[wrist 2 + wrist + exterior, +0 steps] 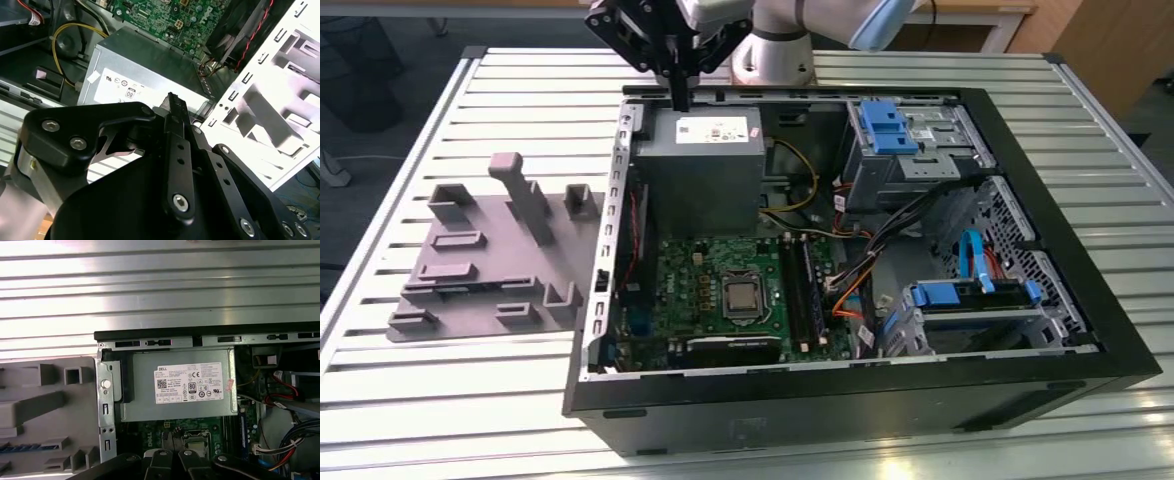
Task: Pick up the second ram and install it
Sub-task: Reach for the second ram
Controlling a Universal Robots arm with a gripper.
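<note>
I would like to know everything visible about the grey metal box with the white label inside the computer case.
The grey metal box is a rectangular block, sheet metal as it looks, with a white label on its upward face. It lies flat in the computer case, in the far corner on the exterior view's left, beside the green motherboard. The gripper hangs above its far edge; whether they touch cannot be told.

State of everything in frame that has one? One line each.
PC case: lying on its side, side panel off, inside exposed.
gripper: shut, nothing seen between the fingers, hovering over the power supply.
second ram: looks to be the bluish strip lying in the grey fixture, not picked up.
memory slots: cannot tell whether filled.
</note>
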